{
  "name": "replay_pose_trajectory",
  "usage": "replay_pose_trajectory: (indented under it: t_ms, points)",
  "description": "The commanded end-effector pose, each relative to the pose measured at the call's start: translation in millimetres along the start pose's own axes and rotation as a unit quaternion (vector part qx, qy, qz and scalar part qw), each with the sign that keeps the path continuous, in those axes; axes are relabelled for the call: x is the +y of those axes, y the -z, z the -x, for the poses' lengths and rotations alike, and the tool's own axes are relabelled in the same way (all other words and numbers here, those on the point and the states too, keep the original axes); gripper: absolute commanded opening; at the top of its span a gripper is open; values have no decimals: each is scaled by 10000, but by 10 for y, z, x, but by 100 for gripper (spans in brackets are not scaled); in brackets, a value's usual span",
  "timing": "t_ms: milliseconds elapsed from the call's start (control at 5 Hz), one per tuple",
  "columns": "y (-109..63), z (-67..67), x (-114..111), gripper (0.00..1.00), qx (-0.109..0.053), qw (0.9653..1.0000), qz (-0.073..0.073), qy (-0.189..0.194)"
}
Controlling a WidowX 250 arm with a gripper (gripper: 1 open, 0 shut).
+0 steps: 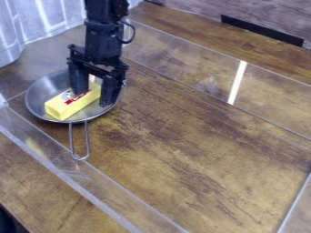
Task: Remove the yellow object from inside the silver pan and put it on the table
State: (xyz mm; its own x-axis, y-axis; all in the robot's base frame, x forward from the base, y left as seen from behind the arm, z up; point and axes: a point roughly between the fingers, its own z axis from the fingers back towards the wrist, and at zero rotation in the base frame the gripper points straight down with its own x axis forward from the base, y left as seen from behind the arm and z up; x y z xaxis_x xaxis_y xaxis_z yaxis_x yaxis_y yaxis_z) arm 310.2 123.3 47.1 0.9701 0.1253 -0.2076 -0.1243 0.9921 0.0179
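The yellow object [64,105] lies inside the silver pan [39,93] at the left of the table [195,146], its red and white label facing up. The pan's wire-loop handle [79,138] points toward the front edge. My gripper [94,93] hangs straight down over the pan, open, with one finger on either side of the block's right end. Its black fingers [111,90] stand just above or at the block; I cannot tell whether they touch it. Nothing is held.
Clear glossy strips [231,77] cross the dark wood tabletop. A grey object [7,41] stands at the far left edge behind the pan. A dark band [261,27] runs along the back right.
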Motion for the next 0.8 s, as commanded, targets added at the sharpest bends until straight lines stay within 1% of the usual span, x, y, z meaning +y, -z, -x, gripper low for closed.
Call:
replay_pose_trajectory:
  t_ms: [0, 200, 600]
  points:
    - [-385, -3, 143, 100, -570, 9982, -104, -180]
    - [-381, 3, 183, 100, -571, 9981, -103, -220]
    - [-461, 43, 296, 100, -636, 9976, -27, -290]
